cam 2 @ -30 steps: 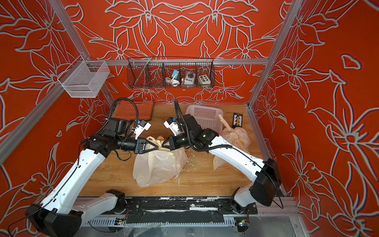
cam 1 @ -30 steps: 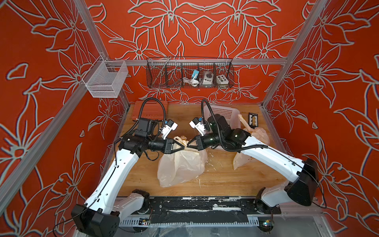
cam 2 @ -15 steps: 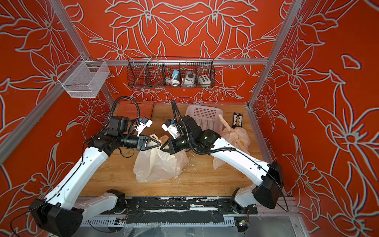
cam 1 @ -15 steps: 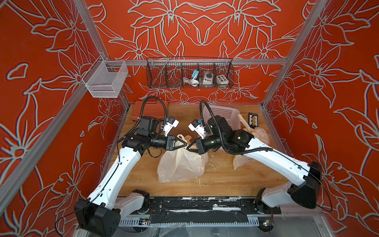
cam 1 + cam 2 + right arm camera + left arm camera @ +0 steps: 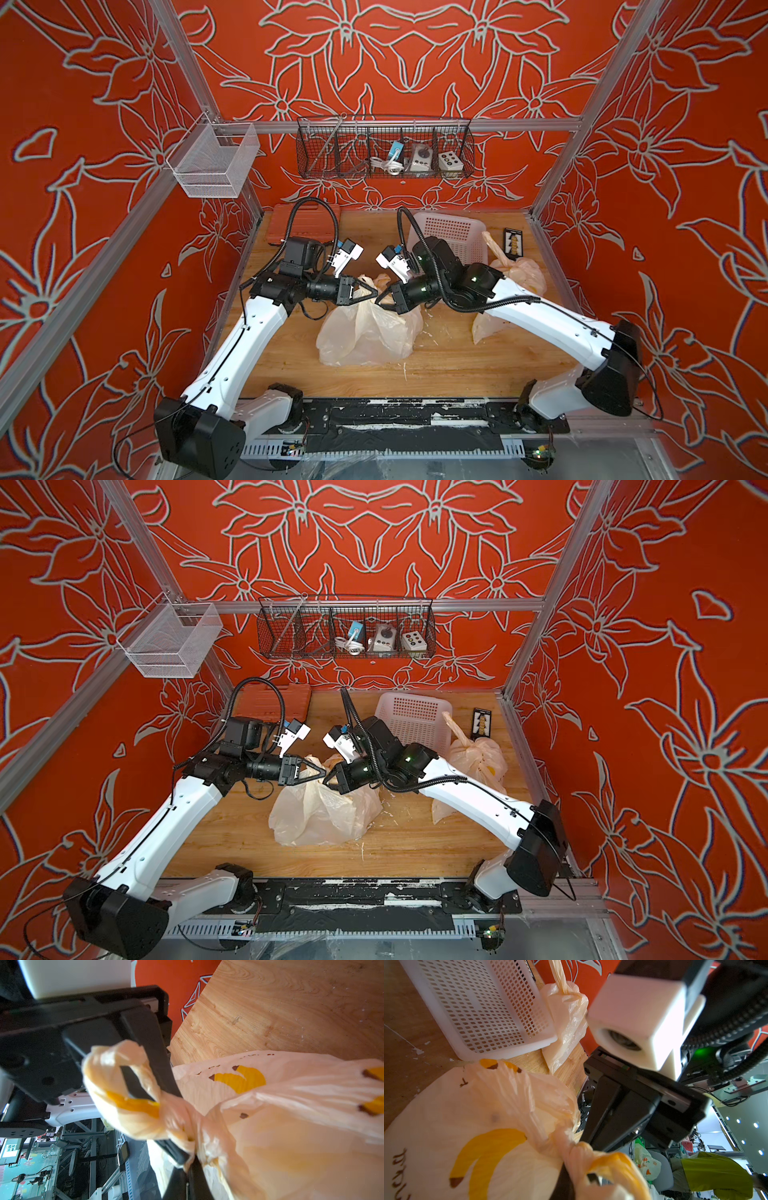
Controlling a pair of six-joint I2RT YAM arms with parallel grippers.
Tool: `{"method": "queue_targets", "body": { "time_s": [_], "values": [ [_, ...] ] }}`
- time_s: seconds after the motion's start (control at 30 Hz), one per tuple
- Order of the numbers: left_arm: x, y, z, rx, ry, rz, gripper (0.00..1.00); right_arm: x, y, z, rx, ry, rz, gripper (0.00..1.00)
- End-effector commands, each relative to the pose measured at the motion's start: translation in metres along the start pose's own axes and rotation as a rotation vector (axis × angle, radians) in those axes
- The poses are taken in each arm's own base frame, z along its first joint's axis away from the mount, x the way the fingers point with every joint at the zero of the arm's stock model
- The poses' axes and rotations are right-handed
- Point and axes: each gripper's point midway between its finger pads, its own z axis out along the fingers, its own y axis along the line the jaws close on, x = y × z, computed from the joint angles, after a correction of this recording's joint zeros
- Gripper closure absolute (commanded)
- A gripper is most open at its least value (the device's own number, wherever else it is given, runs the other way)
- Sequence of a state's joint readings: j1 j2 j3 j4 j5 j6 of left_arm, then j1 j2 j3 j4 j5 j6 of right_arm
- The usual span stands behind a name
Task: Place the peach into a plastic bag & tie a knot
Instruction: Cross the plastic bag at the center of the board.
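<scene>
Both my grippers meet tip to tip at the neck of the plastic bag point(image 5: 365, 336). The bag sits mid-table point(image 5: 449, 361) on the wood, its body slumped toward 6 o'clock.

My left gripper point(image 5: 375, 291) comes in from 9 o'clock. Its jaws are together, pinching the twisted film just beside the knot point(image 5: 178, 1122). The handle's free loop point(image 5: 128, 1109) lies draped against its fingers point(image 5: 153, 1043).

My right gripper point(image 5: 380, 300) comes in from 3 o'clock. In the left wrist view its jaws stand all but together, tips against the knot, nipping the film.

A knot is formed at the bag's neck. I cannot make out the peach through the film.

A second tied bag point(image 5: 523, 270) lies at 3 o'clock of the first, well apart. The white basket point(image 5: 453, 232) is at 1 o'clock and the red case point(image 5: 276, 228) at 11 o'clock.
</scene>
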State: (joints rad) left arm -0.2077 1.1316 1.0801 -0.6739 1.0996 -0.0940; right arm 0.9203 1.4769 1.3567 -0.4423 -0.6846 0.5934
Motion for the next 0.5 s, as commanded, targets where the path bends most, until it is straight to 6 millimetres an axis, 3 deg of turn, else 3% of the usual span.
{"method": "queue_targets", "body": {
  "time_s": [0.0, 0.1, 0.17, 0.23, 0.3, 0.47],
  "values": [
    [-0.002, -0.006, -0.001, 0.021, -0.004, 0.133, 0.99, 0.004, 0.041, -0.014, -0.177, 0.031, -0.083, 0.81],
    [-0.005, -0.012, -0.003, 0.043, -0.025, 0.208, 1.0, 0.012, 0.05, -0.034, -0.239, 0.047, -0.108, 0.68],
    [-0.004, -0.02, -0.004, 0.081, -0.036, 0.269, 1.0, 0.009, 0.044, -0.052, -0.223, 0.022, -0.118, 0.66],
    [-0.001, -0.032, -0.006, 0.136, -0.049, 0.345, 1.0, -0.001, 0.03, -0.074, -0.16, -0.038, -0.128, 0.67],
    [0.002, -0.045, -0.01, 0.192, -0.066, 0.437, 1.0, -0.007, 0.015, -0.09, -0.022, -0.076, -0.211, 0.75],
    [0.005, -0.057, -0.013, 0.254, -0.068, 0.515, 1.0, -0.003, -0.001, -0.093, 0.136, -0.034, -0.372, 0.79]
  ]
}}
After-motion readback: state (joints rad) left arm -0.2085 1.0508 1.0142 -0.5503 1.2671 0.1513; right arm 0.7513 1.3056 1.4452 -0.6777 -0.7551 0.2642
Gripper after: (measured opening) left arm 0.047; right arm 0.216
